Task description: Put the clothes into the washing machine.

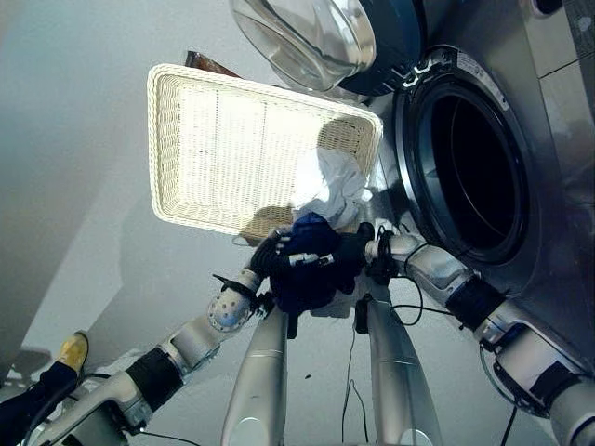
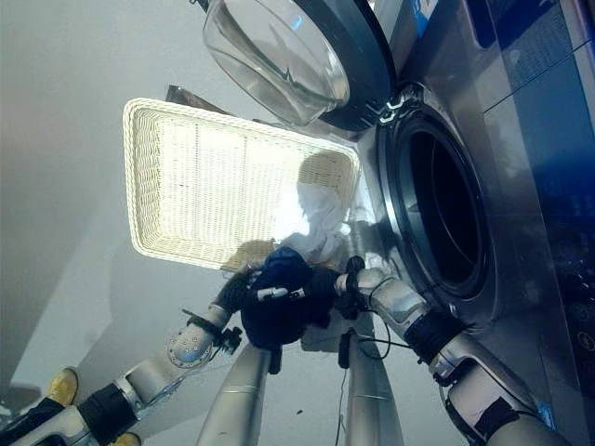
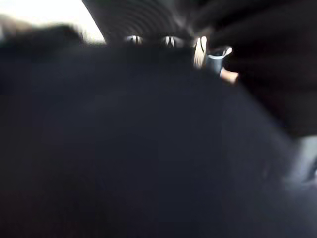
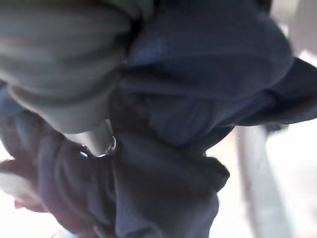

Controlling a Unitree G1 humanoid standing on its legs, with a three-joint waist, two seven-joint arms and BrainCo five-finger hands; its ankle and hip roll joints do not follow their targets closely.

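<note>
The washing machine [image 1: 548, 186] fills the right side of the head views, its round drum opening [image 1: 474, 167] dark and uncovered. Its glass door [image 1: 307, 37] is swung wide open and hangs above the far corner of the basket.

A pale wicker basket [image 1: 186, 139] lies on the grey floor [image 1: 65, 139] just beside the machine. A crumpled white cloth [image 1: 335, 186] sits in its near corner, the corner closest to the drum.

Both arms reach forward and meet in front of the basket's near edge. Between them they hold a bunched dark blue garment [image 1: 311, 260], lifted clear of the floor, in front of the white cloth and below the lower rim of the drum opening, still outside the machine.

The left arm comes up from the lower left, bent so that the left hand [image 1: 270, 253] presses into the bundle from the left side. Its dark cover and a few silver fingers show against the fabric, and the fingers appear curled into it. In the left wrist view dark cloth lies right across the hand.

The right arm comes in from the lower right, its wrist turned inward so that the right hand [image 1: 358, 251] meets the bundle from the right. In the right wrist view folds of blue fabric are gathered against a silver finger [image 4: 96, 139], so this hand is closed on the garment too.
</note>
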